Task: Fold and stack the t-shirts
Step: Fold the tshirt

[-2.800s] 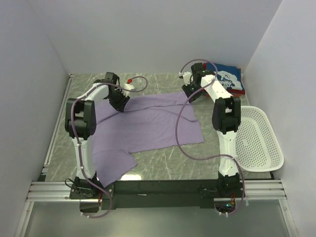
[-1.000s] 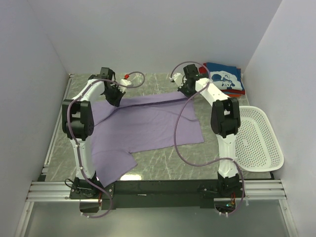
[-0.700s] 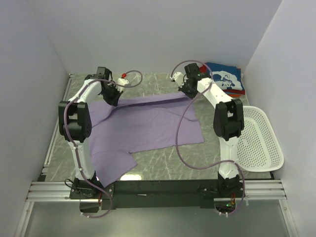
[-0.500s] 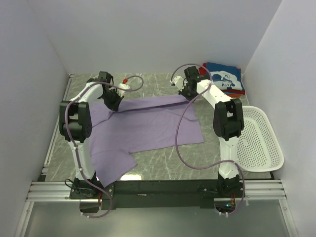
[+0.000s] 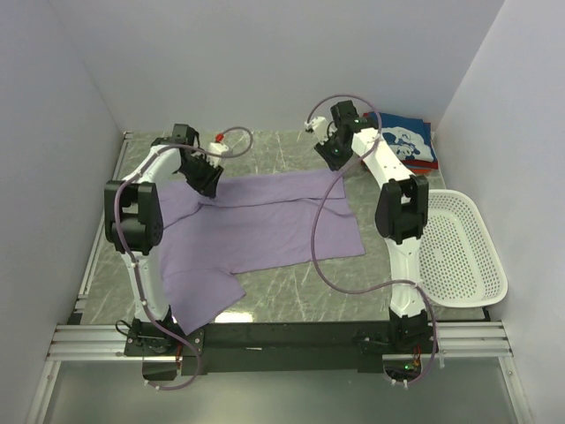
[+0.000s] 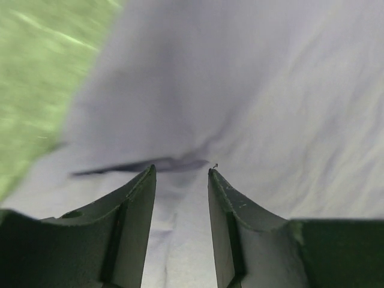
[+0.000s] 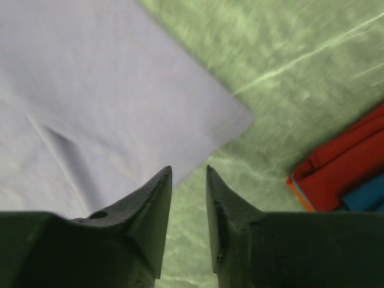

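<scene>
Across the middle of the worktop (image 5: 291, 284) the lavender tee (image 5: 265, 225) lies flat, long axis running left to right, one flap trailing toward the near left; can't tell which end is the neck. Folded navy and red tees (image 5: 408, 146) sit stacked far right. Left claw (image 6: 181, 172) hovers over the tee's far left edge, slightly parted, gripping nothing. Right claw (image 7: 189, 170), same deal, at its far right corner.
</scene>
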`<action>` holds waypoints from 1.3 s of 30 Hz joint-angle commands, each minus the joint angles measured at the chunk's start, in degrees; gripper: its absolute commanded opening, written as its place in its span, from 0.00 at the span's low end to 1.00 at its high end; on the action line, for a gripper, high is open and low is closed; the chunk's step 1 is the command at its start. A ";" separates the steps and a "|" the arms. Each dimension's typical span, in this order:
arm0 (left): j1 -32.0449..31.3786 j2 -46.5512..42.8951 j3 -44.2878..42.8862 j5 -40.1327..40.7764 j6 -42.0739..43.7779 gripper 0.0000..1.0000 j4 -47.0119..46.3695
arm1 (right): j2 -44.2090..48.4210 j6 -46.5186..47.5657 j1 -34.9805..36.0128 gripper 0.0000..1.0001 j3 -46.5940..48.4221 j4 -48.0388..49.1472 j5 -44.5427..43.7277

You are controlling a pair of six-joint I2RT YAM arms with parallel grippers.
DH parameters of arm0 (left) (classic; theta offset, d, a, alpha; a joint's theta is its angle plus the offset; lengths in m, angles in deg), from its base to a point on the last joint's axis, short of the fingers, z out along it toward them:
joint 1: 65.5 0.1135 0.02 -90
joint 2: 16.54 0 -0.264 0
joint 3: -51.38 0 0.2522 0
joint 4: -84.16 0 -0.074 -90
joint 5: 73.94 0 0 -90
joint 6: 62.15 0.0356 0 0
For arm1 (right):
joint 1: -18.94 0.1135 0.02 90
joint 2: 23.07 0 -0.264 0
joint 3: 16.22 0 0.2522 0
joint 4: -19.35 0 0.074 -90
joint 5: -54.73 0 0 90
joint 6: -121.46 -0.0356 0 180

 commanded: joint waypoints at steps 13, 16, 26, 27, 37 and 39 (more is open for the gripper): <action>13.89 3.19 -6.21 -4.91 -22.60 0.43 -8.24 | -10.94 -21.36 -0.50 0.18 7.03 1.20 4.65; 15.74 3.71 -4.11 -2.72 -23.30 0.43 -7.98 | -12.35 -22.85 -0.85 0.17 7.64 1.99 0.54; 21.10 9.94 -4.71 5.99 -25.59 0.43 -7.19 | -18.05 -25.50 -1.21 0.10 14.31 2.52 -12.31; 21.19 10.82 -5.67 6.87 -25.51 0.43 -6.92 | -18.67 -25.41 -1.21 0.10 15.89 1.91 -13.10; 21.19 17.18 -16.50 4.60 -24.72 0.46 -3.93 | -18.15 -22.78 -1.29 0.17 15.03 9.28 -17.85; 21.19 14.63 -14.74 3.63 -24.54 0.48 -6.12 | -16.66 -22.68 -1.56 0.20 14.94 10.34 -16.55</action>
